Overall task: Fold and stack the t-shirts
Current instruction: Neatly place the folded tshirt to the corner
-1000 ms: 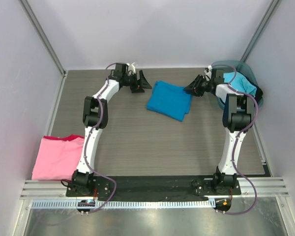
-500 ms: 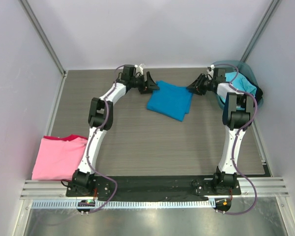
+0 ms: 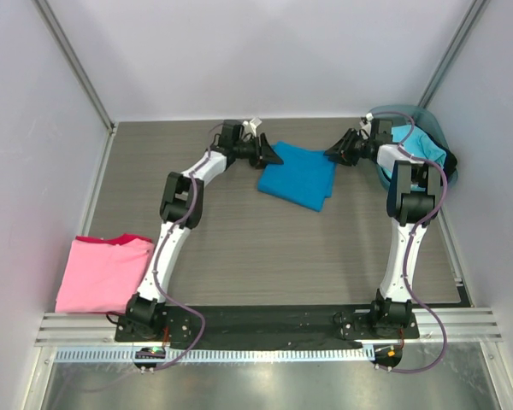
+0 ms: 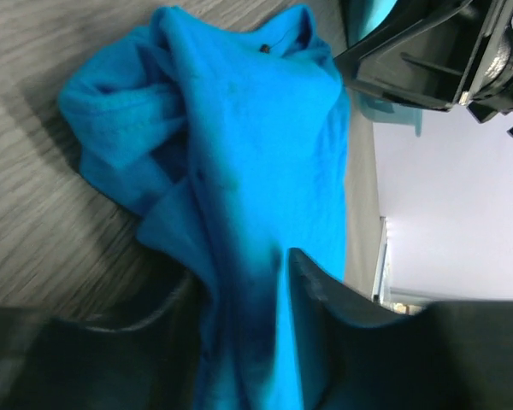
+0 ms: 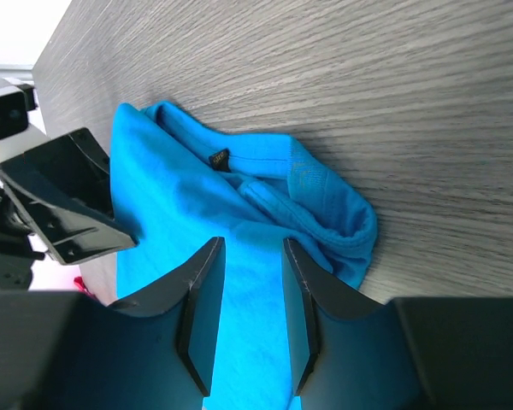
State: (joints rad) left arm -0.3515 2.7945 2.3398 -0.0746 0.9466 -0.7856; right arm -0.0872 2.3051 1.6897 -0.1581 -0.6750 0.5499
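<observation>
Left tool [image 3: 269,155], right tool [image 3: 335,155] both gaping, sitting at opposite edges of blue t-shirt [image 3: 296,174]; advising pinching all layers together, lifting evenly.

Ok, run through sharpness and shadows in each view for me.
Top external: even light, sharp, soft shadows only. Left wrist: blue t-shirt sharp, its own fingers dark and blurred, deep shadow between them. Right wrist: table grain crisp, near fingers soft and unlit.

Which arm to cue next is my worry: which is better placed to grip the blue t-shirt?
Left, probably. The left gripper straddles an edge of the blue t-shirt with open jaws. The right gripper, also open, is at the collar corner, but the cloth seems to lie below its jaws.
</observation>
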